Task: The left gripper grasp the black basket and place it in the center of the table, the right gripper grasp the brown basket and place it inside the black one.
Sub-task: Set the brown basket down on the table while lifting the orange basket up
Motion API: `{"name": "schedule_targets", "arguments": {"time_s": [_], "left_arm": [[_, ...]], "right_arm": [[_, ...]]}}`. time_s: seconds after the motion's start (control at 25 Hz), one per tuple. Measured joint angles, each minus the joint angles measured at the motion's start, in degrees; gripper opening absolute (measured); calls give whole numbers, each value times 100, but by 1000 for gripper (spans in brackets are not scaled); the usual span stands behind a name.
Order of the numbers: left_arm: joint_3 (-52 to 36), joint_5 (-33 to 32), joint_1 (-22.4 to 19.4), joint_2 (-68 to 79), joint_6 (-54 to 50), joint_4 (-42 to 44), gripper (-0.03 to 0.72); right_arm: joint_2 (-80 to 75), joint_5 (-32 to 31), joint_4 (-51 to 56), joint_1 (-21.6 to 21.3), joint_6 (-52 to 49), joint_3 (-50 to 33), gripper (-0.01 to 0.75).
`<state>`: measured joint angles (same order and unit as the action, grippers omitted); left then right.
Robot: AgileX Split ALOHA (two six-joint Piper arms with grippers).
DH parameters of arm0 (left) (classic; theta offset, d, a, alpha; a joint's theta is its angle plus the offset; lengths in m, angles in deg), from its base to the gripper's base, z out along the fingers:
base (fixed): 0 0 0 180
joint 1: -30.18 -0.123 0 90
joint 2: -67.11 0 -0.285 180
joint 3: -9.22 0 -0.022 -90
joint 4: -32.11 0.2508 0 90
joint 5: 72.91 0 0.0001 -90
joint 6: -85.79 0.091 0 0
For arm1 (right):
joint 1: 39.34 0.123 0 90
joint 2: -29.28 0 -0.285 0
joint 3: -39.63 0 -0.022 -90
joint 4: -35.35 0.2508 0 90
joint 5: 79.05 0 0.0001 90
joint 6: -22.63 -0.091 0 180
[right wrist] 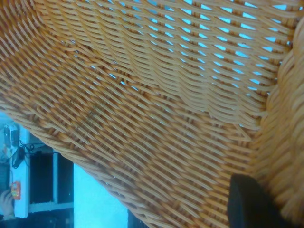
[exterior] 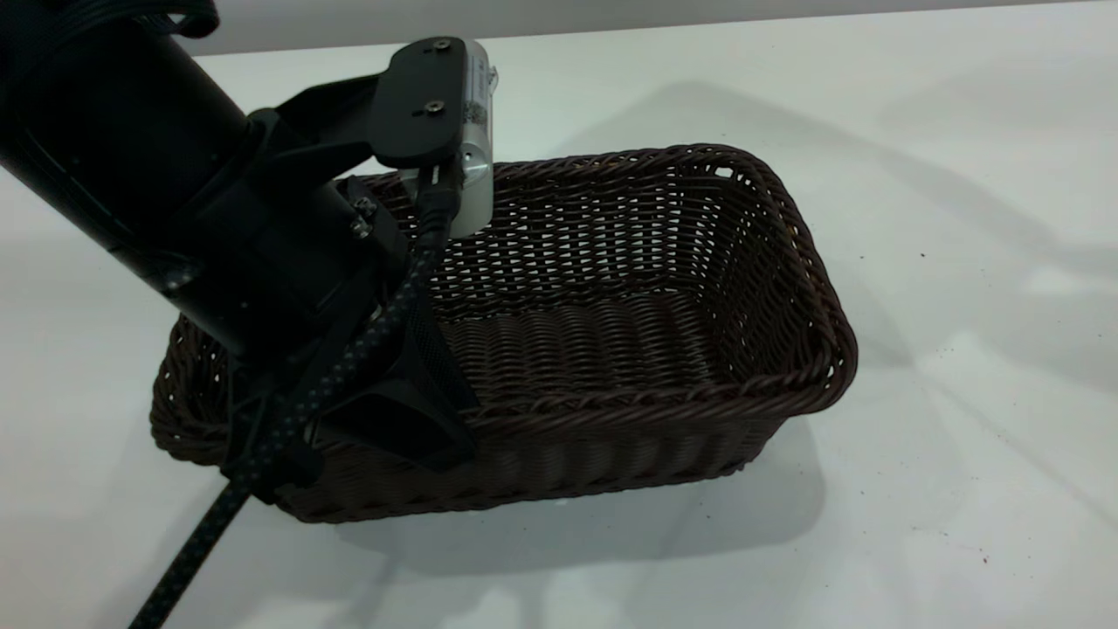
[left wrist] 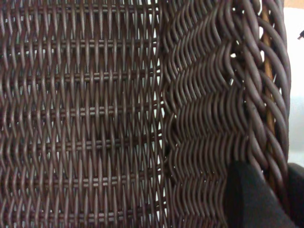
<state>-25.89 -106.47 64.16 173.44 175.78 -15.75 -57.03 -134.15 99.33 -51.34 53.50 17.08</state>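
The black basket (exterior: 611,332) rests on the white table (exterior: 961,454), its long side toward the camera. My left gripper (exterior: 393,419) reaches down over the near-left rim and is shut on it, one finger inside and one outside. The left wrist view shows the dark weave (left wrist: 95,118), the braided rim, and my gripper (left wrist: 278,194) straddling it. In the right wrist view the brown basket (right wrist: 156,109) fills the frame, tilted and off the table. My right gripper (right wrist: 280,194) holds its rim, with one finger (right wrist: 251,204) inside the wall. The right gripper is outside the exterior view.
Bare white table (exterior: 961,218) lies to the right of and behind the black basket, with small dark specks. Past the brown basket's edge, a dark shelf unit and a white surface with small items (right wrist: 14,156) show far off.
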Motion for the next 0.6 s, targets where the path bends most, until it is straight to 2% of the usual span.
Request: {"name": "schedule_targets", "arguments": {"time_s": [0.08,0.36,0.6], "left_arm": [[0,10,0,0,0,0,189],[0,127,0,0,0,-41,417],[0,139,0,-195,0,-939,459]], "right_arm": [[0,0,4,0,4,0,111],[0,0,7,0,21,0,111],[-5,0,14,0,21,0,111]]}}
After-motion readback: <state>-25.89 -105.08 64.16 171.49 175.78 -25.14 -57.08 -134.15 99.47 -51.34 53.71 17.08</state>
